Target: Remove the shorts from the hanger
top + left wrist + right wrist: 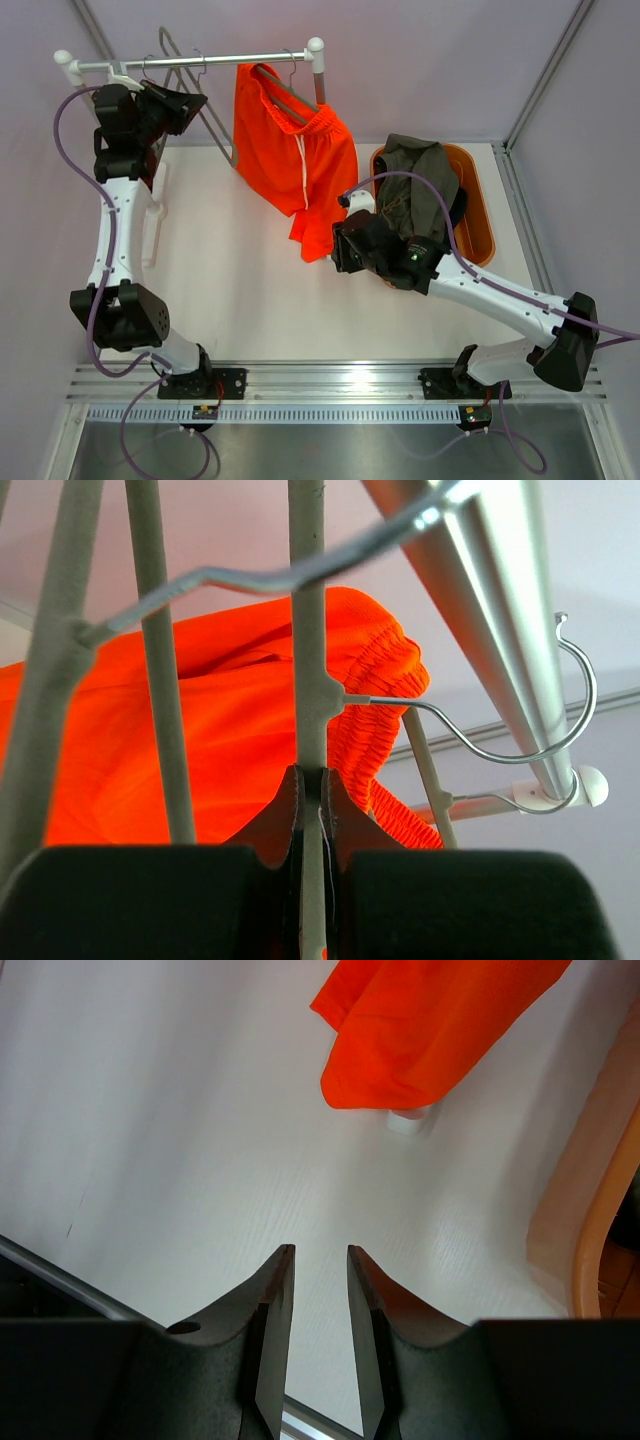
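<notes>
The bright orange shorts [295, 150] hang from a grey hanger [285, 92] on the silver rail [190, 62], their lower hem near the table. My left gripper [190, 105] is up at the rack, shut on the thin bar of a grey hanger [307, 680]; the orange shorts [220, 730] hang right behind that bar. My right gripper [340, 245] is open and empty well above the table, beside the orange hem [420, 1030]. The olive-grey shorts [415, 185] lie in the orange basket [480, 210], with dark navy cloth [458, 205] showing under them.
Several grey hangers with wire hooks [520, 750] hang on the rail, two of them bare at the left [205, 115]. The rack's white posts [316, 60] stand at the back. The basket's rim [600, 1240] is to the right of my right gripper.
</notes>
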### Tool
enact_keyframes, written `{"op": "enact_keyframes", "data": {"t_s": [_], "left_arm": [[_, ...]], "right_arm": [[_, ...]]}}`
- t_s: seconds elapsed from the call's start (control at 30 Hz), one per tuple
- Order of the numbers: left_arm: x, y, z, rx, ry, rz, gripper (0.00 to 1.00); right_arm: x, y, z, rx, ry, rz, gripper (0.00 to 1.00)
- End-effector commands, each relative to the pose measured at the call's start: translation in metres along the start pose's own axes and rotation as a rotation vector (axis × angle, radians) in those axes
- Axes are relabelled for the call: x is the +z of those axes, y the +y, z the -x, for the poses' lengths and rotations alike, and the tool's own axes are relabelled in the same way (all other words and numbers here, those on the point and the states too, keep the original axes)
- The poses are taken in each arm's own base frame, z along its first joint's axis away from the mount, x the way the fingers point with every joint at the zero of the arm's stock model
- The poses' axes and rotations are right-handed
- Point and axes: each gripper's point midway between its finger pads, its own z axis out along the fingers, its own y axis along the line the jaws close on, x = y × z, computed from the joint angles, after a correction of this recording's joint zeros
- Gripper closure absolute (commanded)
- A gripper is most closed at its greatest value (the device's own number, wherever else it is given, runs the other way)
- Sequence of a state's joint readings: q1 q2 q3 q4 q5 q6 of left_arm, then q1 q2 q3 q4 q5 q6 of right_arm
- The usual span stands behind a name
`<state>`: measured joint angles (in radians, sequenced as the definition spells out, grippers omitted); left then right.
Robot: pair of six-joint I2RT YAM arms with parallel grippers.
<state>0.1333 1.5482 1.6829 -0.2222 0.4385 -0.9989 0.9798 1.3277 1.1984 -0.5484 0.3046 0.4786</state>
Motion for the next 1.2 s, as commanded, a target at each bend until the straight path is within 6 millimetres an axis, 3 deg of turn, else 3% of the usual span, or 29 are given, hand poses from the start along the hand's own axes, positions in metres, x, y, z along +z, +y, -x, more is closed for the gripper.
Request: {"op": "enact_keyframes", "data": {"t_s": [0.0,0.2,0.57,0.83,1.0,1.17], "left_arm": [[-0.006,-0.033,0.022,0.036,-0.051,-0.107,1.0],[-0.008,-0.029,0.026,0.042,-0.056,-0.094,0.99],[-0.011,-0.018,0.021,0.045,-0.05,-0.062,0.84],[-0.037,-0.018,0.019,0.116,-0.104,-0.025,0.7],[-0.048,-0.025,0.01,0.143,-0.097,-0.053,0.55],[-0.066,-0.034,-0.003,0.193,-0.098,-0.067,0.53]], "right_arm": [[-0.002,-0.004,0.001,0.001,-0.018,-0.027,0.64],[-0.003,-0.005,0.001,0.006,-0.02,-0.028,0.64],[-0.002,-0.006,-0.001,0.01,-0.017,-0.026,0.64],[-0.005,-0.004,0.001,0.013,-0.022,-0.014,0.64],[-0.012,-0.006,0.005,0.016,-0.037,-0.017,0.64],[-0.028,-0.008,0.02,0.021,-0.083,-0.018,0.6]]}}
